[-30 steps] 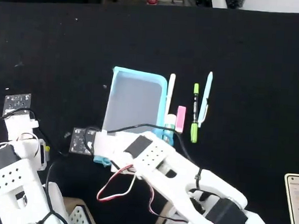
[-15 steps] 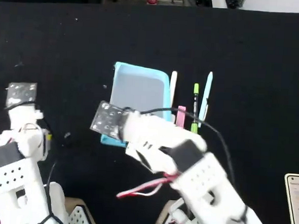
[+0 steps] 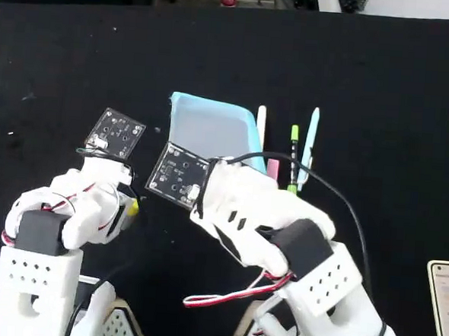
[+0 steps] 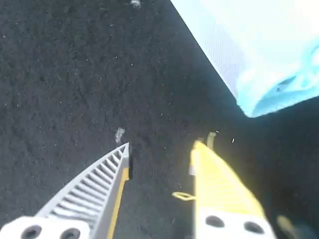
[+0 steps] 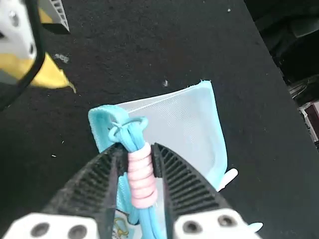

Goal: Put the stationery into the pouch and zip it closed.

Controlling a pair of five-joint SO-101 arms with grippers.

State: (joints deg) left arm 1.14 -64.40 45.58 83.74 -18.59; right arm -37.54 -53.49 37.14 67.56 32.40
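Your right gripper (image 5: pixel 135 152) pinches the beaded pull cord (image 5: pixel 140 175) of the pouch (image 5: pixel 174 119); your left gripper (image 4: pixel 160 148) (fingers spread) hovers at its seven o'clock.

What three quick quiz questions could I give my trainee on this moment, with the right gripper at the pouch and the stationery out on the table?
1. Multiple choice: what does the right gripper clamp? A) the cord pull of the pouch; B) a ruler; C) nothing.
2. True or false: the left gripper is shut on a corner of the pouch.
3. Fill the gap: the green marker lies on the table ____ the pouch.
Key: 1 A. 2 False: its jaws stand open and hold nothing. 3 beside.
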